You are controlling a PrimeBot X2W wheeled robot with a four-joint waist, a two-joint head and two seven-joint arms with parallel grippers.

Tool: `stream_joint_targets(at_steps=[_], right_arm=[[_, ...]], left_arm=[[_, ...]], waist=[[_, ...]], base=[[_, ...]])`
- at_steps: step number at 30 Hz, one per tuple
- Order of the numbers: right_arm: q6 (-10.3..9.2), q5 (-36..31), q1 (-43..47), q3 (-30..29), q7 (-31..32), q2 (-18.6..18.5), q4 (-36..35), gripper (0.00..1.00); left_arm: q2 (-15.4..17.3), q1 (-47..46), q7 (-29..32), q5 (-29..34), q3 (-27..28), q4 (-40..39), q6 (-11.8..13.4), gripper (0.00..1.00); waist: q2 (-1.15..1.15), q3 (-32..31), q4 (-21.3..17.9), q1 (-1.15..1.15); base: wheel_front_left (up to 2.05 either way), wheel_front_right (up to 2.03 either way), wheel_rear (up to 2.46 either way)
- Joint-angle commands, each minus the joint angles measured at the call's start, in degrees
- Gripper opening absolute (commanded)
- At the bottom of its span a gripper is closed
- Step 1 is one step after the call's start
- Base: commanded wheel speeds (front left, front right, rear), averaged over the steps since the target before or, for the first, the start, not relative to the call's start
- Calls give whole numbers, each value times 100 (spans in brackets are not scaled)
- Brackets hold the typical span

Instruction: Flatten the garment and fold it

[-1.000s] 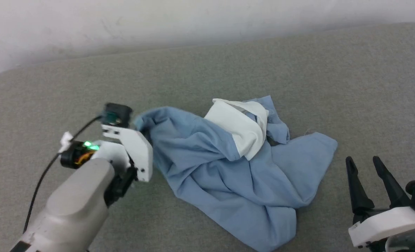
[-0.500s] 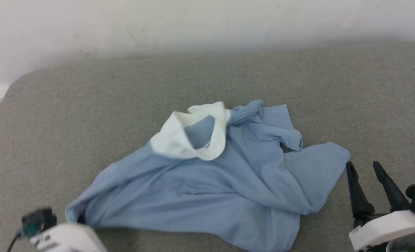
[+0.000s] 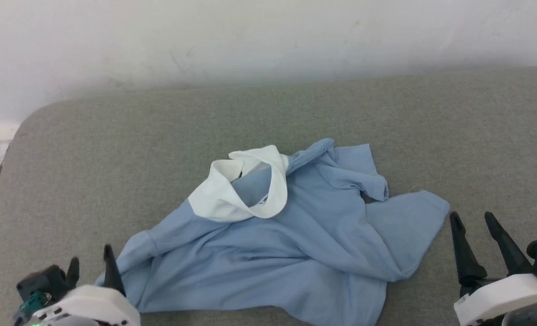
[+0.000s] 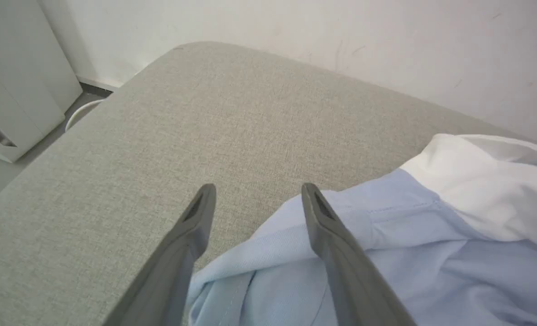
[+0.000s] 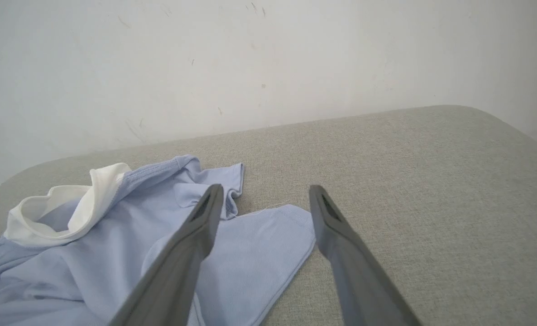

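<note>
The garment (image 3: 286, 244), a light blue shirt with a wide white collar (image 3: 241, 194), lies crumpled and partly spread across the grey surface. My left gripper (image 3: 89, 262) sits at the lower left, open, fingers straddling the shirt's near-left sleeve edge (image 4: 268, 253) with nothing pinched. In its wrist view the left gripper (image 4: 257, 190) stands wide apart above that hem. My right gripper (image 3: 474, 217) is open at the lower right, just right of the shirt's right corner (image 5: 268, 244). Seen from the right wrist, the right gripper (image 5: 265, 189) holds nothing.
The grey padded surface (image 3: 114, 145) runs back to a white wall (image 3: 250, 40). Its rounded left corner drops off to the floor, where a white cabinet (image 4: 10, 90) stands and a white cable lies.
My left gripper dragged the shirt's left part toward the near left, spreading it, then opened and let go. The head camera shifted. The right gripper stayed open.
</note>
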Motion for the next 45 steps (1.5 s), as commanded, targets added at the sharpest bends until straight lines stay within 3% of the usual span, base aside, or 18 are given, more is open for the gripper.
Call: stream_joint_targets(at_steps=[1, 8, 17, 24, 31, 37, 43, 44, 45], right_arm=[[-5, -7, 40, -11, 6, 14, -16, 100], [-5, 175, -258, -20, 136, 6, 391, 100], [-5, 1134, -2118, 199, 1086, -611, 2542, 100], [-5, 1797, -3850, 902, 2272, -1246, 3918, 100], [-5, 2168, -5022, 1577, 3127, -1586, 4709, 100], [-5, 2236, -5512, 1962, 3462, -1690, 5427, 100], [-5, 2588, -5404, 2352, 3898, -1635, 5902, 100], [-5, 2668, -5373, 2407, 3971, -1630, 5929, 86], [-5, 2746, -5347, 2450, 4042, -1627, 5958, 28]], left_arm=[[-23, -94, -79, 129, 23, -71, 11, 100], [-192, -284, -282, 1064, 297, -412, -75, 100], [-819, -334, -287, 2070, 537, -809, -374, 100], [-1302, -664, -288, 2467, 528, -920, -663, 100], [-1678, -1005, -288, 2742, 533, -879, -972, 100], [-1981, -1131, -288, 2938, 636, -825, -1175, 100], [-2194, -1099, -288, 3079, 834, -721, -1363, 100], [-2216, -1090, -288, 3100, 871, -700, -1394, 100], [-2238, -1080, -288, 3121, 906, -681, -1424, 100]], waist=[[0, -58, -12, 1], [0, -133, -66, 1], [0, 185, 229, 1], [0, 696, 684, 1], [0, 1205, 1115, 1], [0, 1473, 1309, 1], [0, 1520, 1336, 1], [0, 1514, 1332, 1], [0, 1505, 1326, 1]], base=[[0, 0, 0], [0, 0, 0], [0, 0, 0], [0, 0, 0], [0, 0, 0], [0, 0, 0], [0, 0, 0], [0, 0, 0], [0, 0, 0]])
